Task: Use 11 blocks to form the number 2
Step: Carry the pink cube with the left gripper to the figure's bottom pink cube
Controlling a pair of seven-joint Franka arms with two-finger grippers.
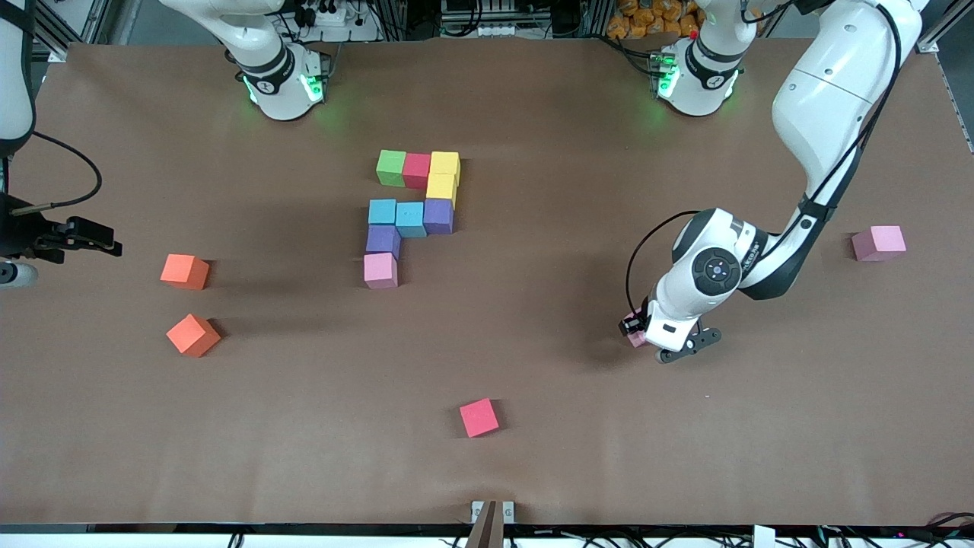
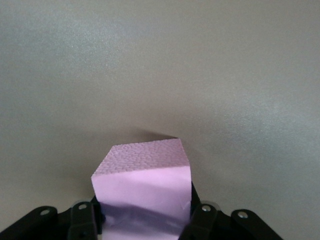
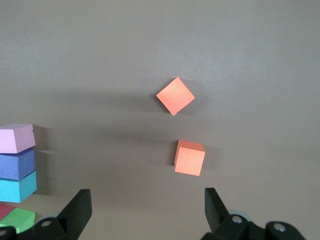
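Counter: a brown matte counter (image 1: 533, 358); the two arm bases stand along its edge farthest from the front camera.
Partial number 2: nine touching cubes near the counter's middle.
Top row: green cube (image 1: 391, 167), red cube (image 1: 416, 170) and yellow cube (image 1: 445, 164), side by side.
Second yellow cube (image 1: 441, 187): touching the first yellow one, nearer to the front camera.
Middle row: two light blue cubes (image 1: 383, 211) (image 1: 410, 219) and a purple cube (image 1: 438, 216), in a line.
Second purple cube (image 1: 383, 240): just nearer the camera than the end blue cube.
First pink cube (image 1: 380, 270): touching that purple cube, the nearest piece of the figure.
Left hand (image 1: 660, 341): low at the counter, toward the left arm's end, well apart from the figure.
Left hand state: fingers (image 2: 204, 216) pressed against both sides of a pink cube (image 2: 142, 192), pinching it; in the front view only a sliver of pink (image 1: 636, 339) shows under the wrist.
Another pink cube (image 1: 879, 243): alone, toward the left arm's end of the counter.
Right hand (image 3: 145, 207): waiting over the right arm's end of the counter, by the orange cubes.
Right hand state: fingers (image 3: 80, 205) spread wide, nothing between them.
Orange cubes: two (image 1: 184, 271) (image 1: 193, 335), near each other but apart, toward the right arm's end.
Loose reddish-pink cube (image 1: 479, 418): alone, nearer to the front camera than the figure.
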